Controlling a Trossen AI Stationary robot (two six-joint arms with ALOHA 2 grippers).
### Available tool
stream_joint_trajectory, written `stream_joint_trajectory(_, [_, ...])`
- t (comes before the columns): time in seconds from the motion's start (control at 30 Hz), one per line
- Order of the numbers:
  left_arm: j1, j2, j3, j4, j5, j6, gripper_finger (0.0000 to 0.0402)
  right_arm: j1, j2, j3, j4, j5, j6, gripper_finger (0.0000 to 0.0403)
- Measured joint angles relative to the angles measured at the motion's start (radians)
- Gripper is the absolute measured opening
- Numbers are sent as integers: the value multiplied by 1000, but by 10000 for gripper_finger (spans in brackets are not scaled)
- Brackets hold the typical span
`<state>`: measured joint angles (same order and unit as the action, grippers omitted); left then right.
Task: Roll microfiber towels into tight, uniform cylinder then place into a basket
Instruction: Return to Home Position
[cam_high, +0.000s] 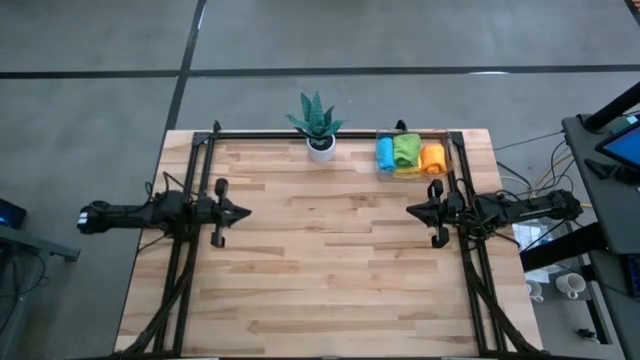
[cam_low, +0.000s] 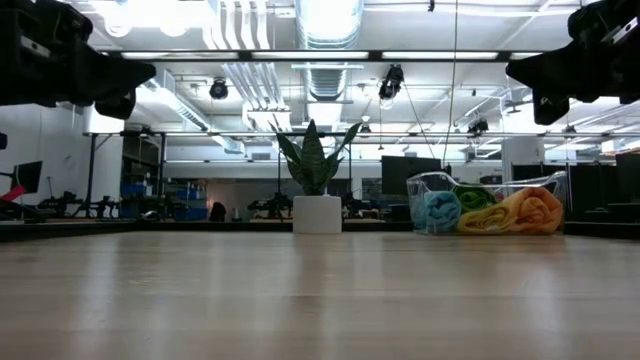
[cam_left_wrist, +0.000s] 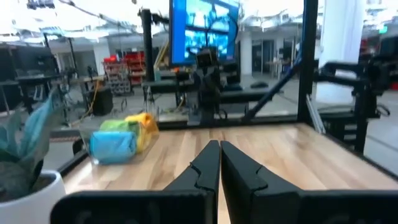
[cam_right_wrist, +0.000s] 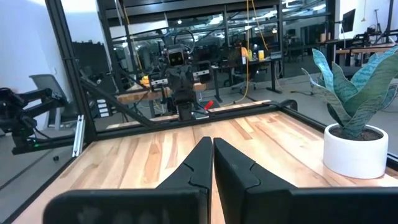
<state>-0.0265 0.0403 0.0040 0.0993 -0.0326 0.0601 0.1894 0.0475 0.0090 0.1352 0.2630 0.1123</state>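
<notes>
Pale wooden worktop (cam_low: 320, 300) fills the foreground of the low view, and no loose cloth shows on it in any view. The microfiber towels (cam_high: 407, 155) all sit rolled inside the basket (cam_high: 449, 150), which stands at the back edge of the worktop on the right arm's side. I count four. The blue towel (cam_high: 385, 153), green towel (cam_high: 406, 149) and orange towel (cam_high: 431, 157) lie side by side. A yellow towel (cam_left_wrist: 144, 121) is tucked below them and only partly seen. There is one basket, clear-walled and filled across its width. These rolls look soft and light, and they would likely spring loose if pinched at an end. The safer hold is probably across the middle, with the free edge trapped under a finger. One potted plant (cam_high: 317, 118) in a white pot (cam_high: 320, 150) stands just beside the basket. There are two arms, and both are well apart from the basket. The left pincer (cam_high: 247, 211) hangs at the left side with its fingers pressed together on nothing. The right pincer (cam_high: 408, 210) faces it from the right side, likewise closed and empty. Judging by this, the task looks finished.
</notes>
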Motion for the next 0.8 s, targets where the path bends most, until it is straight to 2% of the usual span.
stream_joint_trajectory(0.8, [0,9,0,-4,1,0,0,0,1,0,0,0,0,9])
